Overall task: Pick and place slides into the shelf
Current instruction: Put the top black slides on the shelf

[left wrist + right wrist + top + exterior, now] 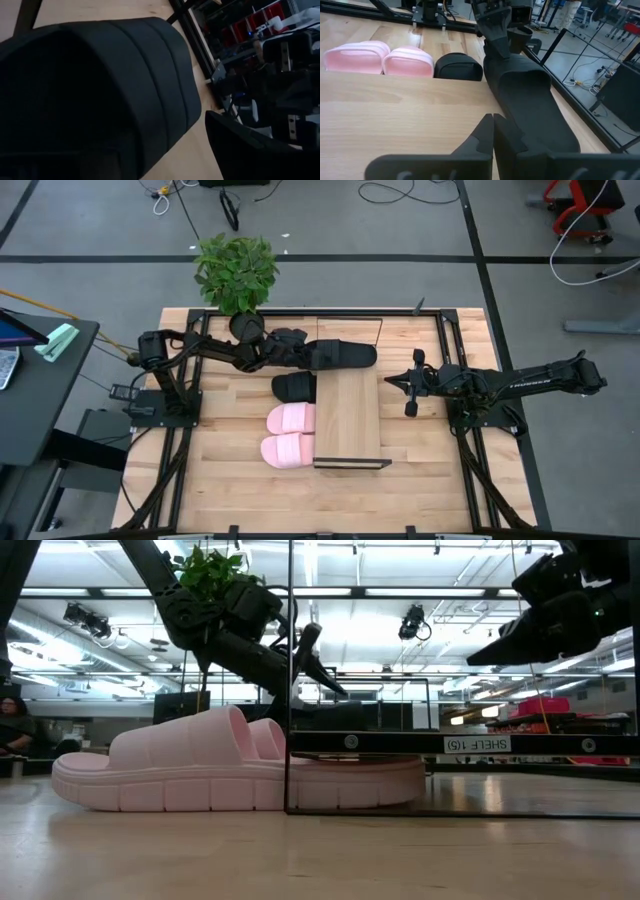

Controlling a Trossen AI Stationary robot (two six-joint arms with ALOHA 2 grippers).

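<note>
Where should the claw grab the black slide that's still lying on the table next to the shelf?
Probably by its broad strap, coming down from above. The black slide lies flat, sole down, heel tucked under the shelf, so the arched strap is the raised part to pinch. The left claw is part open by the other black slide, on top of the shelf.
</note>
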